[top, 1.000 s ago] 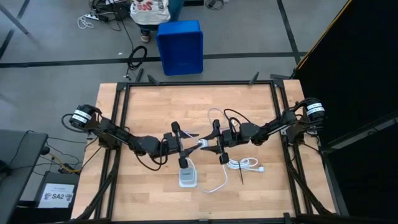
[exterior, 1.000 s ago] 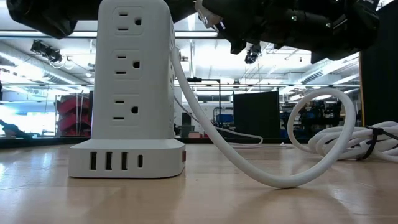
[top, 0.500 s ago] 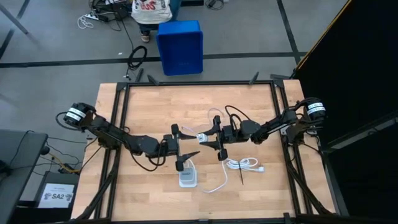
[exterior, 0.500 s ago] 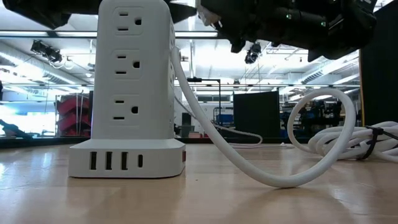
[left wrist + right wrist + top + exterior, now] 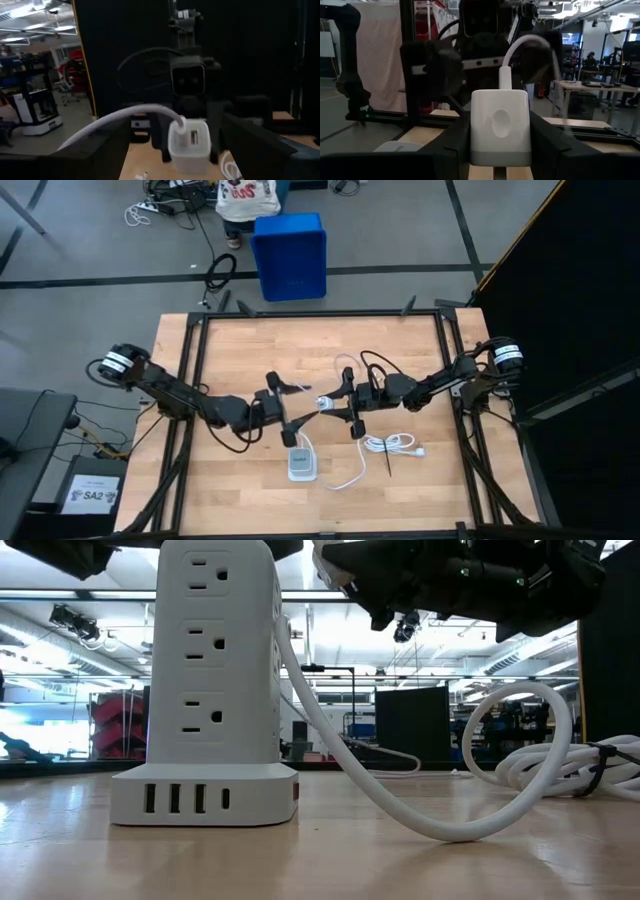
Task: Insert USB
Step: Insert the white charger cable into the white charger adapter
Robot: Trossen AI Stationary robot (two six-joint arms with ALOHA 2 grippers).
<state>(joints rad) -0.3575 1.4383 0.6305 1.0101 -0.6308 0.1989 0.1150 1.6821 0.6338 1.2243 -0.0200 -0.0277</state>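
Note:
My right gripper (image 5: 335,403) is above the table's middle and shut on a small white charger block (image 5: 500,125), seen again as the charger block (image 5: 189,142) in the left wrist view. The USB (image 5: 120,117), a thin whitish cable, has its white plug (image 5: 506,76) stuck into the block's upper end. From there the USB (image 5: 346,366) arcs away toward the far side. My left gripper (image 5: 283,408) is open just left of the block and touches nothing. Its fingers (image 5: 95,150) stand wide apart. My right gripper pinches the charger block by two opposite side faces (image 5: 472,135) between its two fingers (image 5: 447,150). It comes level from the table's right. The block is lifted clear of the table and upright, and the cable's plug rises from its upper end.
A white power strip tower (image 5: 210,680) stands on the table nearer the near edge, below the grippers, also seen as the tower (image 5: 300,465). Its thick white cord (image 5: 440,820) curves to a bundle (image 5: 392,445) tied with a black tie on the right.
My left gripper has shifted a little, its fingers opening wider. My right gripper and the block with the plugged cable have kept nearly still.

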